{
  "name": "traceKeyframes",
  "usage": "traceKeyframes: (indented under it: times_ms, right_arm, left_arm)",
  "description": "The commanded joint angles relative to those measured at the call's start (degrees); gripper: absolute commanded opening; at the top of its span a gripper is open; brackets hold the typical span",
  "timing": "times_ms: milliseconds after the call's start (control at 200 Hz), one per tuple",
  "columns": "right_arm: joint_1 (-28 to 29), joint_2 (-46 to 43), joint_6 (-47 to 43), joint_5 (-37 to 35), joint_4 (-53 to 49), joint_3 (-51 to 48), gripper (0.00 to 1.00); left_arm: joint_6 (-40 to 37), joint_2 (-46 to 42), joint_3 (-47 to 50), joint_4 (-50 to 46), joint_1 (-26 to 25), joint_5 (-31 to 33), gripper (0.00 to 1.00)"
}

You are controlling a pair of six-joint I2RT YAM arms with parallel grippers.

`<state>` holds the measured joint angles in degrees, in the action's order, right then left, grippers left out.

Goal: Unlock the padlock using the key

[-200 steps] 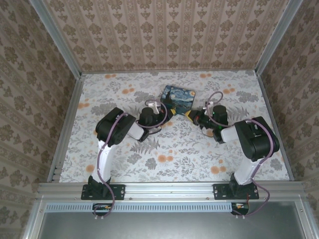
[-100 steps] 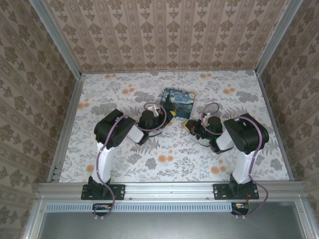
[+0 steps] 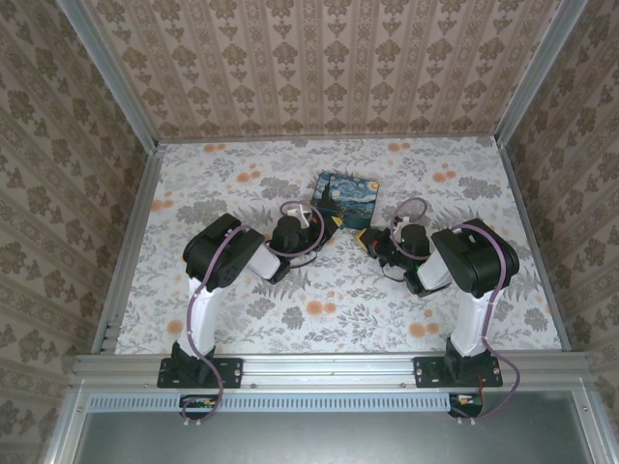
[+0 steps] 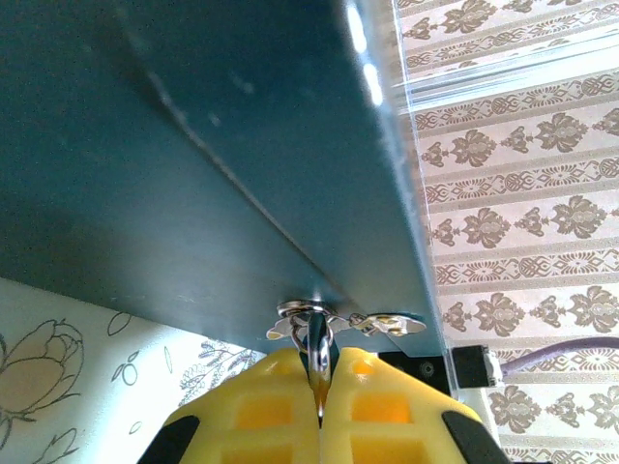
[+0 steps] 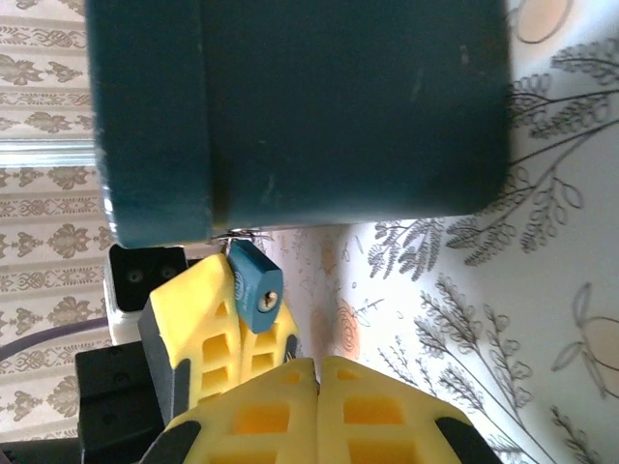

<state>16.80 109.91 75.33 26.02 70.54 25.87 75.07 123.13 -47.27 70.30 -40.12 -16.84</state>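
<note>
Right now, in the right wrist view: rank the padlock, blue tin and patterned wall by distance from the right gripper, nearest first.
1. padlock, just up-left of the right gripper.
2. blue tin, beyond the padlock, across the top.
3. patterned wall, far left, behind the tin.

Padlock (image 5: 256, 290) teal-blue; tin (image 3: 346, 198) night-sky print; fingers (image 5: 261, 411) yellow; table (image 3: 242, 174) grey-orange floral.
</note>
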Motion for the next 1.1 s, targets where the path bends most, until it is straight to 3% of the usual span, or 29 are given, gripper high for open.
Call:
traceKeyframes:
  times_ms: [0, 1095]
  right_arm:
    - [0.6, 0.8, 0.5, -1.2, 1.4, 1.4, 0.0]
    - [1.3, 2.7, 0.3, -2.5, -1.3, 5.3, 0.0]
  left_arm:
    - [0.8, -2.2, -0.5, 3.5, -0.6, 0.2, 0.0]
    - [1.1, -3.2, -0.2, 3.5, -1.3, 0.1, 0.0]
